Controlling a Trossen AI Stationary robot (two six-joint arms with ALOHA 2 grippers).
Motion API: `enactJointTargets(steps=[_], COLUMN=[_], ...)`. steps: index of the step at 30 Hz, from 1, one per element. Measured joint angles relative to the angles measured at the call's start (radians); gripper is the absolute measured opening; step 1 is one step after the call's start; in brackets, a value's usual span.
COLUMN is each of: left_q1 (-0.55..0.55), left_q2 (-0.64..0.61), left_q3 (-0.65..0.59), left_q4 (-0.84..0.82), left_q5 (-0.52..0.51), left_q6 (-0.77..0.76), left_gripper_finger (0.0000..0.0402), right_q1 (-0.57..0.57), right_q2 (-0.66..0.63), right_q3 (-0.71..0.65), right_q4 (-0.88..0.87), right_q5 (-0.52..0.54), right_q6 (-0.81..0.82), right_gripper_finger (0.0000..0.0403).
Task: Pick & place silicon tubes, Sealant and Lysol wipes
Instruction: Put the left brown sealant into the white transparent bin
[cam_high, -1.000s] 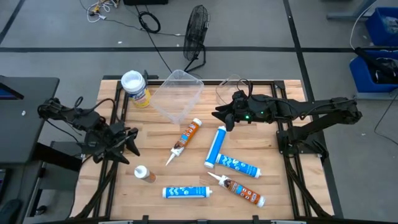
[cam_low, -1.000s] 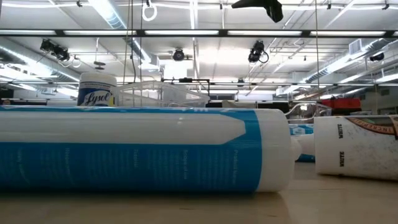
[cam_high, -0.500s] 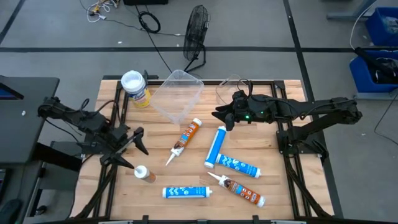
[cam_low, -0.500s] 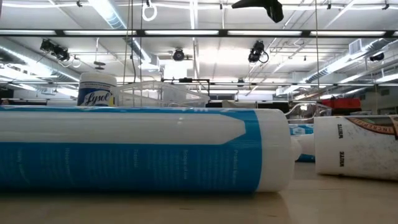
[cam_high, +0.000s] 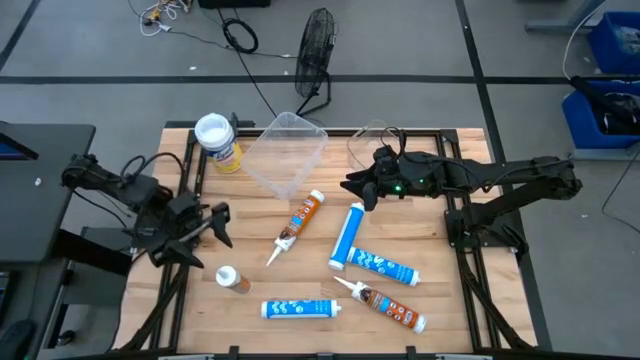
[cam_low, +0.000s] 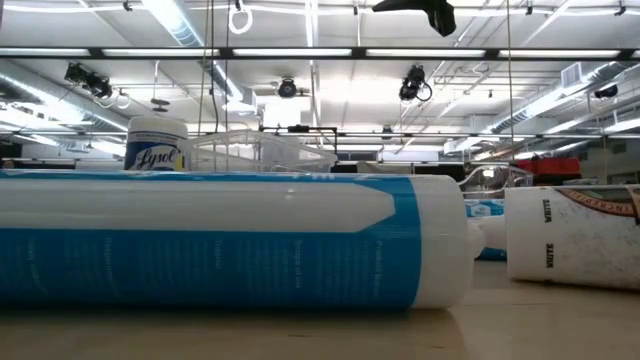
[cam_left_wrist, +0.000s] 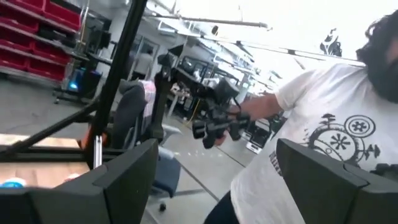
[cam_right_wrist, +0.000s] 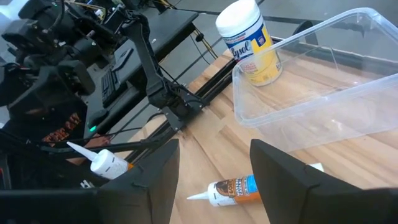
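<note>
The Lysol wipes (cam_high: 218, 142) stand upright on their base at the table's far left, next to a clear plastic bin (cam_high: 285, 152). Two orange-brown tubes (cam_high: 300, 222) (cam_high: 385, 303) and three blue-and-white tubes (cam_high: 347, 235) (cam_high: 382, 266) (cam_high: 300, 309) lie on their sides on the table. A short orange-brown tube (cam_high: 231, 279) stands near the front left. My left gripper (cam_high: 222, 226) is open and empty, above the table's left part, just beyond the short tube. My right gripper (cam_high: 356, 192) is open and empty, above the table's middle, beyond the blue-and-white tube.
The table's metal frame rails run along the left (cam_high: 190, 170) and right (cam_high: 455, 200) sides. A person in a white shirt (cam_left_wrist: 323, 118) shows in the left wrist view beyond the table. A fan (cam_high: 315, 50) and cables lie on the floor past the far edge.
My left gripper has shifted a little toward the table's right edge and turned about its wrist, staying open and empty. The tubes, bin and wipes have stayed where they were.
</note>
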Motion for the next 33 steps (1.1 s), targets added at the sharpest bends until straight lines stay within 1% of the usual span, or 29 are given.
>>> enactJointTargets(steps=[2,5,7,11,16,21,24,29,31,33], left_q1=[0.0,-0.001,-0.008,-0.022,-0.019,-0.016,-0.017,-0.044,-0.065,-0.087], left_q2=[0.001,0.019,0.034,0.069,0.107,0.11,0.094,0.069,0.061,0.047], left_q3=[0.0,0.0,0.0,0.0,0.002,0.038,0.078,0.147,0.162,0.165], left_q4=[0.027,0.088,0.121,0.108,0.101,0.087,-0.006,-0.27,-0.334,-0.363], left_q5=[-0.026,-0.094,-0.113,-0.165,-0.183,-0.195,-0.203,-0.205,-0.205,-0.204], left_q6=[0.012,0.006,0.012,0.051,0.085,0.145,0.151,0.131,0.129,0.117], left_gripper_finger=[0.0333,0.0333,0.0333,0.0333,0.0333,0.0333,0.0333,0.0333,0.0332,0.0332], right_q1=[0.0,0.0,0.0,0.0,0.001,0.001,0.001,0.005,0.005,0.005], right_q2=[0.0,0.0,0.0,0.0,0.0,0.0,0.0,0.0,0.0,0.0], right_q3=[0.0,0.0,0.0,0.0,0.0,0.0,0.0,0.0,0.0,0.0], right_q4=[0.0,0.0,0.0,0.0,0.0,0.0,0.001,0.0,0.001,0.001], right_q5=[0.0,0.0,0.0,-0.042,-0.104,-0.131,-0.145,-0.157,-0.157,-0.157], right_q6=[0.0,0.0,0.0,-0.011,-0.031,-0.07,-0.095,-0.122,-0.122,-0.111], right_gripper_finger=[0.0201,0.0201,0.0201,0.0201,0.0201,0.0201,0.0201,0.0201,0.0201,0.0201])
